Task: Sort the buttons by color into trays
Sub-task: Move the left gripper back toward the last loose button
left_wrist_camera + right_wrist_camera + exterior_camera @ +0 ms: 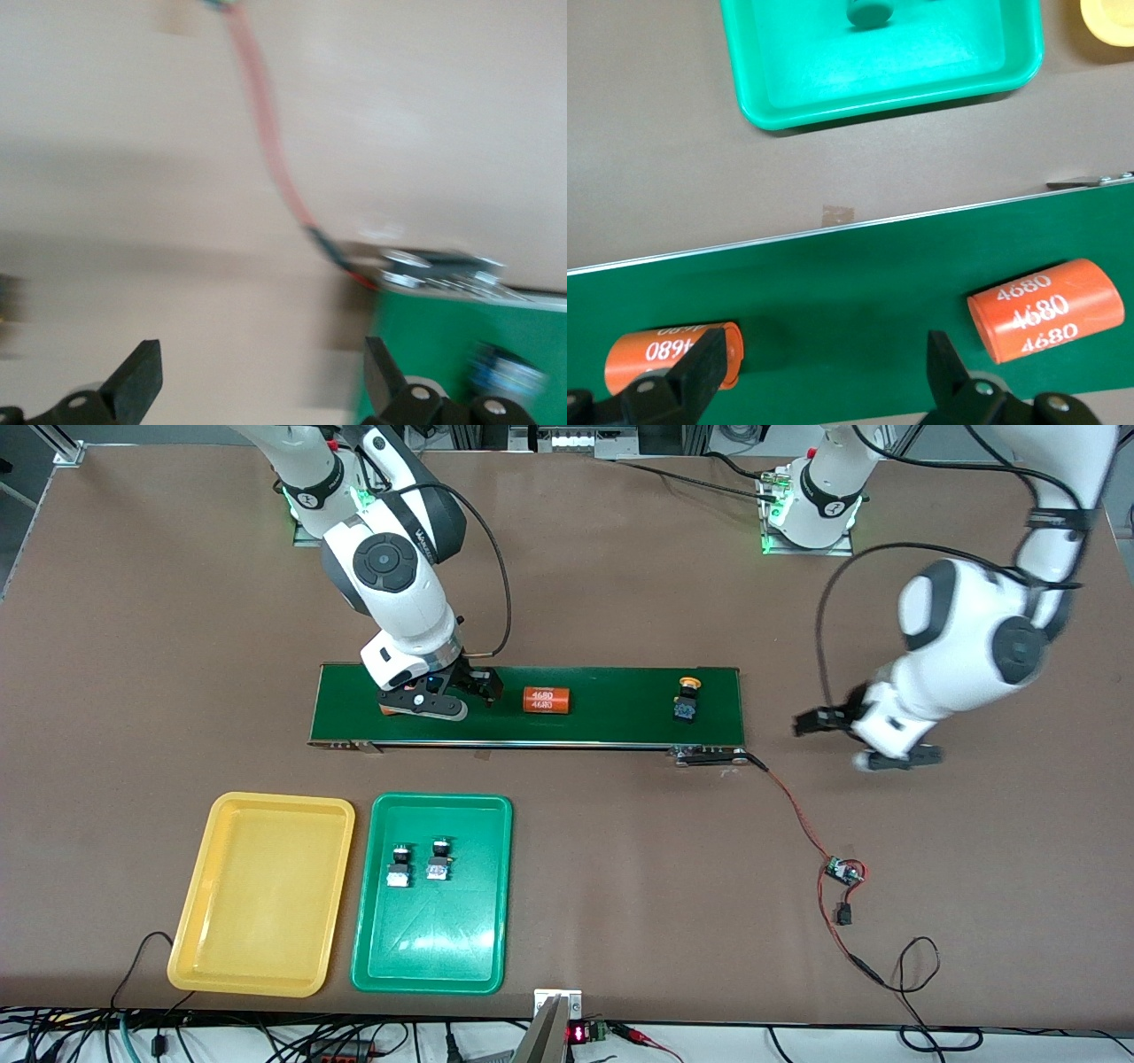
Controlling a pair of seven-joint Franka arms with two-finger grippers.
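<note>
Hovering spread over the conveyor belt (532, 707) beside an orange cylinder (673, 355), the right gripper (824, 367) holds nothing. The left gripper (257, 372), seemingly spread despite blur, hangs by the belt's end near the yellow-capped button (687, 698).

Brown worktop (177, 646), dark-green belt (620, 704), orange cylinder (548, 700) with white 4680 print, yellow tray (190, 921), green tray (496, 886).

A broad brown tabletop (620, 558) fills the scene, matte and evenly lit. Along its edge nearest the front camera, tangled black cables (266, 1036) trail, and aluminium framing (567, 438) stands by the arms' bases.
</note>
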